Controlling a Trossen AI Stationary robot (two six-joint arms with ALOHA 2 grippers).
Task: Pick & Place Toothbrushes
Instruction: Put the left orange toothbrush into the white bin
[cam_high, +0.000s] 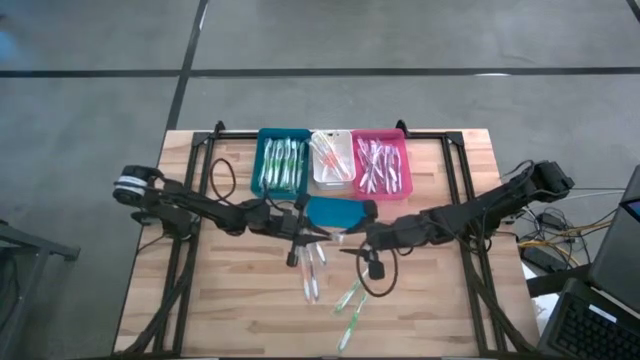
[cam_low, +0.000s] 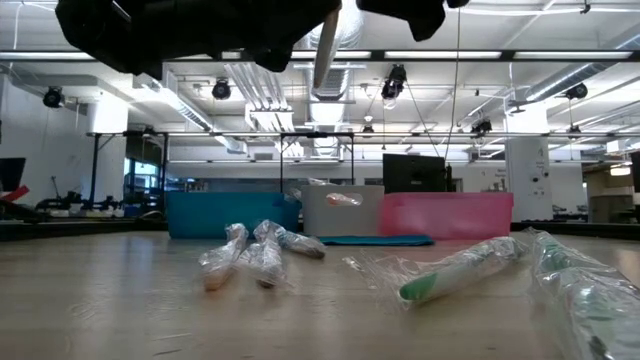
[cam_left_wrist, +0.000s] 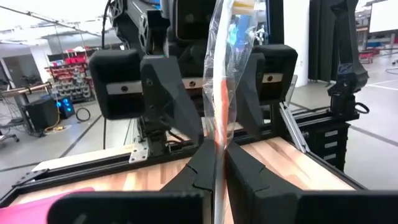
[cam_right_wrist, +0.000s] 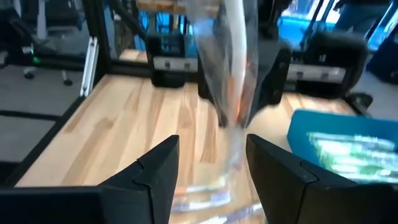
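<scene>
Fingers of my left gripper (cam_left_wrist: 214, 168) pinch a wrapped toothbrush (cam_left_wrist: 222, 93) in the air. My right gripper (cam_right_wrist: 211, 165) faces it with fingers apart. More toothbrushes (cam_high: 330, 285) lie on the table (cam_high: 230, 310) near the bins (cam_high: 333, 160).

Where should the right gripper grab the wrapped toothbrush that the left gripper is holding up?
On the wrapped toothbrush's free length beyond the left gripper, which is shut on it. The thin straight stick faces the open right gripper, so come straight ahead, one finger either side, and close across the shaft, not the loose wrapper.
</scene>
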